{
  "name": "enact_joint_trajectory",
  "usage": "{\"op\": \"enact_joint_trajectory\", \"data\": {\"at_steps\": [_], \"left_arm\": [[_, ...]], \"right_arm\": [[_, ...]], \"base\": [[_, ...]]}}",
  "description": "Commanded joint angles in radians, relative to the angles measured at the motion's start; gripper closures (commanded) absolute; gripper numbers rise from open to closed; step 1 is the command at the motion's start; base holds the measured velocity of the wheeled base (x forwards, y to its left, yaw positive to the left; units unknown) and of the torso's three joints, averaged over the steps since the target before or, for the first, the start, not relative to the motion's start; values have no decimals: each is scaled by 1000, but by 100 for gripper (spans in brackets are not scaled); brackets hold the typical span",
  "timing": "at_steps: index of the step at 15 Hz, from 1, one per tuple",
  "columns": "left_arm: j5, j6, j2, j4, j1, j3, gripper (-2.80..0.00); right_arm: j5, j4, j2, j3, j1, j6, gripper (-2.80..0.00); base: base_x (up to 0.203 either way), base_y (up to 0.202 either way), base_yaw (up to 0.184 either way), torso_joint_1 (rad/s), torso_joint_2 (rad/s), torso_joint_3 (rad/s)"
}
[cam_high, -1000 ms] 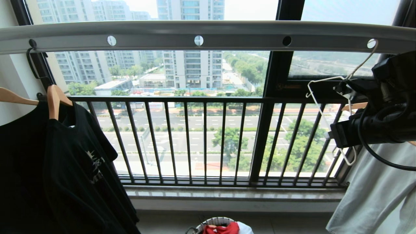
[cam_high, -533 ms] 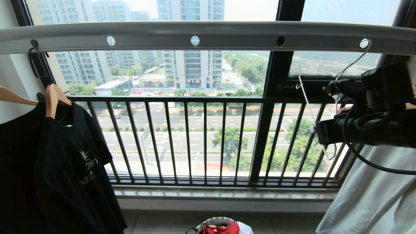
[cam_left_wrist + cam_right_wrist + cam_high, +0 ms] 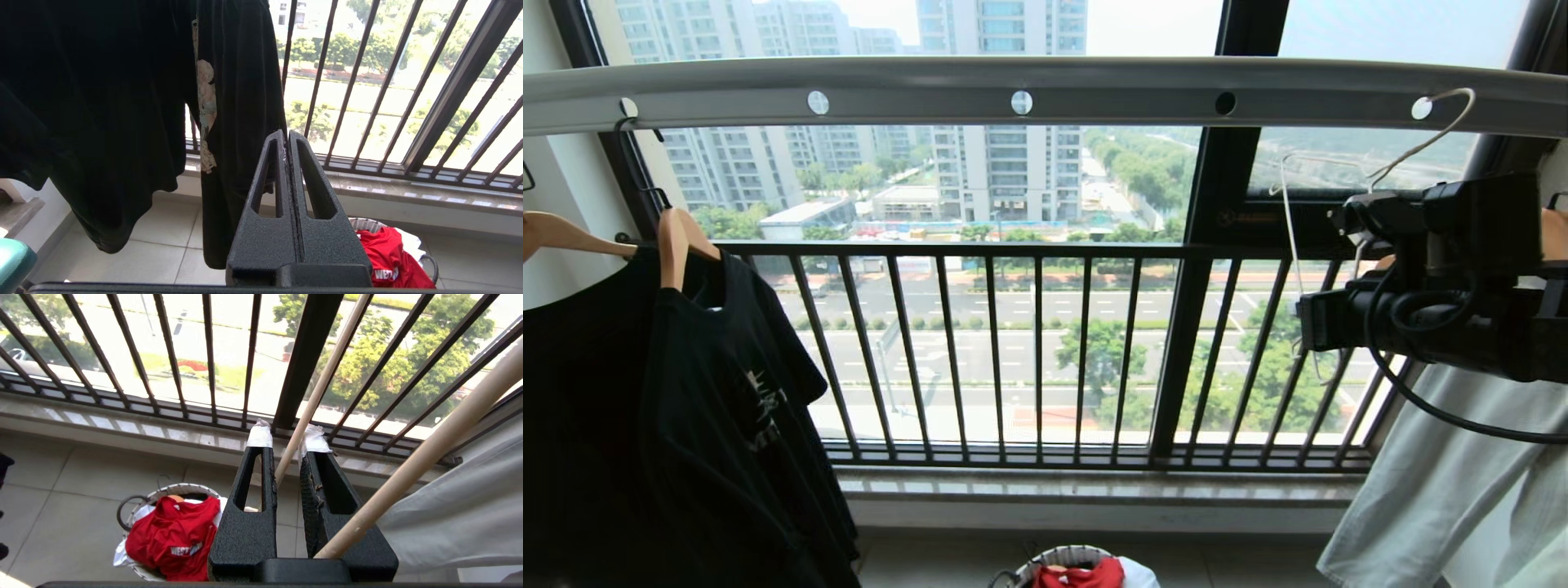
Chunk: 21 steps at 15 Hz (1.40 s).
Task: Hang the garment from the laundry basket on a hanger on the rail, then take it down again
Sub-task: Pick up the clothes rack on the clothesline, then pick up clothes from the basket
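Right wrist view is showing the right gripper (image 3: 286,447) pinching the hanger (image 3: 322,381) between nearly closed fingers, just below the rail (image 3: 1094,86); the garment (image 3: 175,537) is lying in the laundry basket (image 3: 141,498), far beneath the rail.

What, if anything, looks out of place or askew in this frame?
The hanger sits crooked at the right end of the rail, turned edge-on in the right gripper, its neck slanting instead of hanging straight. The red shirt spills over the rim of the basket.

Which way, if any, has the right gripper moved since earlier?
Yes: right gripper, gripping the thin white wire hanger, moved left, nearer the dark window post.
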Motion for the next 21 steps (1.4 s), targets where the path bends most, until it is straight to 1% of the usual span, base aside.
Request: {"op": "enact_joint_trajectory", "data": {"at_steps": [1, 4, 6, 8, 9, 11, 13, 15, 16, 17, 19, 21], "left_arm": [[1, -1, 0, -1, 0, 0, 0], [1, -1, 0, -1, 0, 0, 0], [1, -1, 0, 0, 0, 0, 0], [1, -1, 0, 1, 0, 0, 0], [1, -1, 0, 0, 0, 0, 0], [1, -1, 0, -1, 0, 0, 0], [1, -1, 0, -1, 0, 0, 0], [1, -1, 0, -1, 0, 0, 0], [1, -1, 0, -1, 0, 0, 0], [1, -1, 0, 0, 0, 0, 0], [1, -1, 0, 1, 0, 0, 0], [1, -1, 0, -1, 0, 0, 0]], "right_arm": [[-3, -19, 10, 16, 3, 2, 0], [-3, -18, -19, 29, 6, 2, 0], [-2, -18, -68, 75, 21, 2, 0], [3, -14, -156, 139, 30, -3, 0], [21, -4, -212, 177, 32, -11, 0], [82, 53, -334, 239, 32, -25, 0], [140, 153, -438, 276, 33, -32, 0], [259, 249, -523, 294, 32, -37, 0], [319, 313, -552, 301, 32, -51, 0], [352, 364, -564, 306, 32, -84, 0], [383, 399, -556, 315, 32, -100, 0], [410, 401, -529, 328, 33, -101, 0]], "base": [[0, 0, 0, 0, 0, 0], [0, 0, 0, 0, 0, 0], [0, 0, 0, 0, 0, 0], [0, 0, 0, 0, 0, 0], [0, 0, 0, 0, 0, 0], [0, 0, 0, 0, 0, 0], [0, 0, 0, 0, 0, 0], [0, 0, 0, 0, 0, 0], [0, 0, 0, 0, 0, 0], [0, 0, 0, 0, 0, 0], [0, 0, 0, 0, 0, 0], [0, 0, 0, 0, 0, 0]]}}
